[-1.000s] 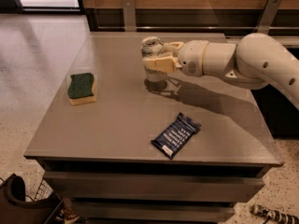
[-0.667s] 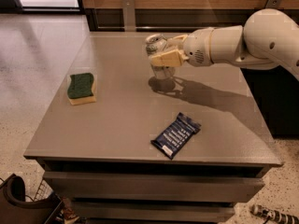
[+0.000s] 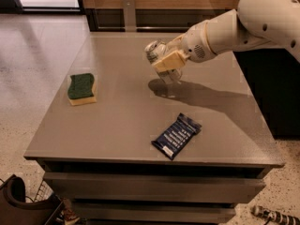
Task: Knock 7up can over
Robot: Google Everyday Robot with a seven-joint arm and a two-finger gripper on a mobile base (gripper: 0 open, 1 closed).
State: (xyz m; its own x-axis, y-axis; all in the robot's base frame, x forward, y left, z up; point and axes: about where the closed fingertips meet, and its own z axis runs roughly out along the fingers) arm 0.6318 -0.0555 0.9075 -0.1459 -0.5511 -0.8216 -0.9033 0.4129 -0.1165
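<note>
The 7up can [image 3: 158,53], pale silver with a silver top, is at the middle back of the grey table [image 3: 117,121]. It is tilted, its top leaning left and toward the camera, and its base seems just above its shadow on the tabletop. My gripper [image 3: 168,62] comes in from the right on a white arm and is shut on the can, with a beige finger [image 3: 168,60] across the front of the can's body. The far side of the can is hidden behind the gripper.
A green and yellow sponge [image 3: 82,88] lies on the left of the table. A dark blue snack wrapper [image 3: 176,135] lies near the front edge. A dark counter stands to the right, and a wooden wall with a metal post [image 3: 128,13] stands behind.
The arm has swung a little to the right. The can, upright a second ago, now tilts to the left in the gripper.
</note>
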